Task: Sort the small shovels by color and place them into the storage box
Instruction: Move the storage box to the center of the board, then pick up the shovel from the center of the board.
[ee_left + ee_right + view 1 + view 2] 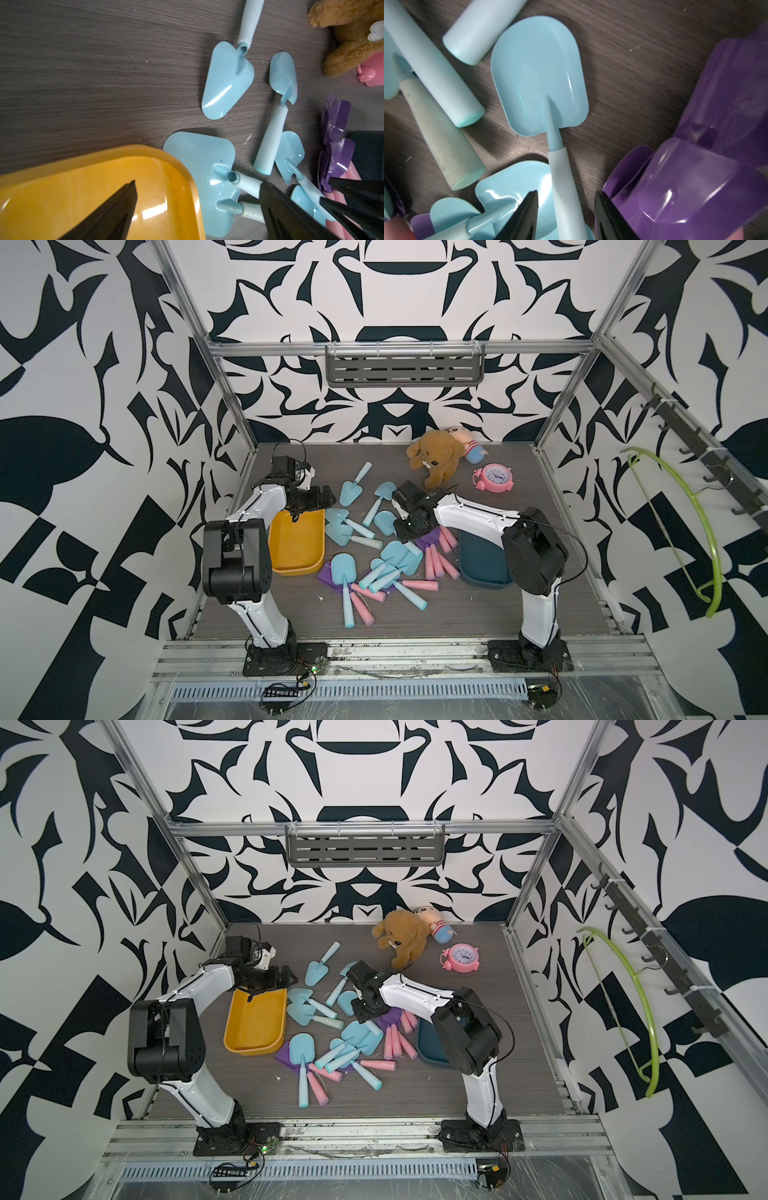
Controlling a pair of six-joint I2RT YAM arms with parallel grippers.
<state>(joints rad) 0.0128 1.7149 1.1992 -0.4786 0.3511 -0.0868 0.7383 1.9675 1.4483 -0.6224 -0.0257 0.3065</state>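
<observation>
Shovels: the small shovels (374, 556) lie in a loose heap in the middle of the desk (457, 614). Blue ones and purple-and-pink ones are crossed over each other, and I see none in a box.
Boxes: the yellow box (295, 543) sits toward the desk's left edge, bare inside. The dark blue box (482, 564) sits toward the right edge, partly hidden under my right arm (469, 514).
Right side: my right end effector (567, 191) is partly parted. Its jaws straddle the pale handle (562, 172) of one blue shovel (537, 72) with a gap on each side, so nothing is gripped.
Left side: my left end effector (197, 187) is spread wide and empty, hanging over the far end of the yellow box.
Handling: I judge these shovels light and stiff. The glossy, curved blades look slippery and make a poor grip.
Hold: I would take the handle mid-length, across its round, matte shaft.
Risk: the purple blades (695, 176) sit just beside one jaw, and the handle crosses another blue blade, so neighbours may drag along.
</observation>
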